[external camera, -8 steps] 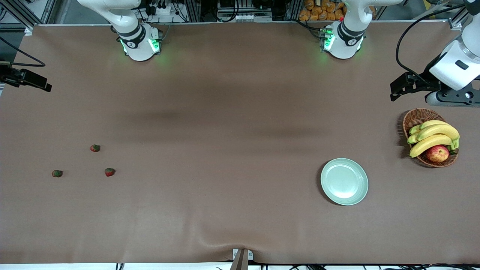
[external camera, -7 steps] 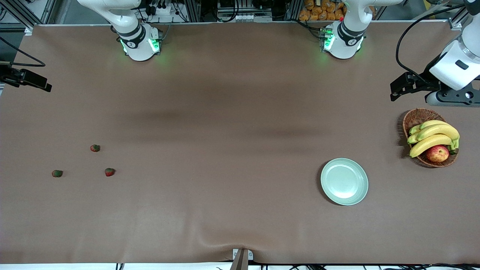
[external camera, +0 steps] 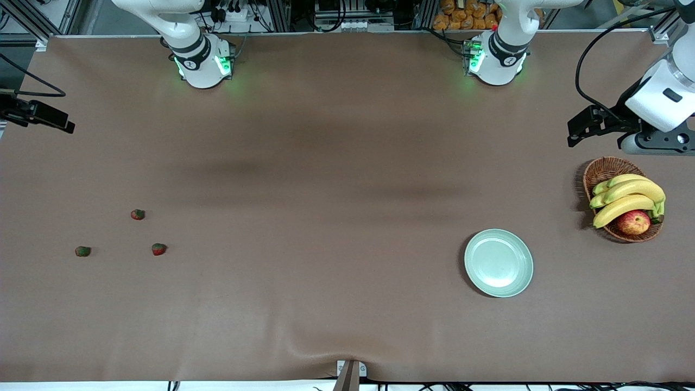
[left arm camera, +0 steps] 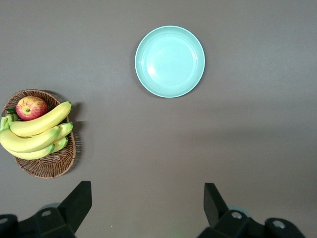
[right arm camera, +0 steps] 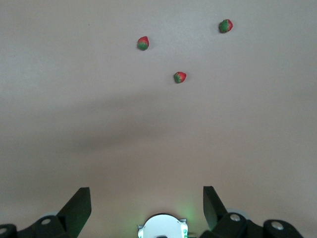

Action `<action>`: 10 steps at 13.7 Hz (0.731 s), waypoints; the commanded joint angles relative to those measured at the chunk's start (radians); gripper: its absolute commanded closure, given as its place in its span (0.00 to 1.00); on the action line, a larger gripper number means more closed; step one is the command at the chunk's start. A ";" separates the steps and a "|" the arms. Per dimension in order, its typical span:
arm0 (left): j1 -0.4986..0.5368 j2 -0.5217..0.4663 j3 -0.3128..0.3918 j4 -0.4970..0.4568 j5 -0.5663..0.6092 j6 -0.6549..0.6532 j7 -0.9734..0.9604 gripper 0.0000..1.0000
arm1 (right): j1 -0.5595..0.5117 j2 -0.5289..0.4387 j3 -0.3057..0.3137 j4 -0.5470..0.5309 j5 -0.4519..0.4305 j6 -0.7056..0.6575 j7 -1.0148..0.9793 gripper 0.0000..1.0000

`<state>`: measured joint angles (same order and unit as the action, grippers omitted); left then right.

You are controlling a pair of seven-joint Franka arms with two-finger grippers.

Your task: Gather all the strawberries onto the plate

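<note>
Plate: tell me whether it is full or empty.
Empty. The plate shows only its bare mint surface in the front and left wrist views; all three strawberries lie on the table near the right arm's end.

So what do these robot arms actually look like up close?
Both arms are glossy white with rounded segments and black rings at the joints; green lights glow at their bases. The left gripper and the right gripper each end in two black, wedge-shaped fingers. A black cable loops alongside the left arm, near the wicker basket.
</note>
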<state>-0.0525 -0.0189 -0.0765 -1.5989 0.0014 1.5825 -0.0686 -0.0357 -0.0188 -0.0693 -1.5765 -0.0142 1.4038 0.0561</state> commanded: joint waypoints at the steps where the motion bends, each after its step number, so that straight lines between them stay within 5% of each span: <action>1: -0.001 -0.001 -0.006 0.008 -0.001 -0.013 0.004 0.00 | -0.018 0.034 0.002 0.003 -0.021 0.056 -0.045 0.00; 10: -0.006 -0.001 -0.009 0.010 -0.001 -0.010 -0.005 0.00 | -0.076 0.177 0.002 0.006 -0.052 0.222 -0.110 0.00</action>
<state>-0.0564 -0.0189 -0.0823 -1.5988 0.0014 1.5825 -0.0691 -0.0921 0.1256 -0.0788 -1.5824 -0.0314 1.5958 -0.0362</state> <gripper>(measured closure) 0.000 0.000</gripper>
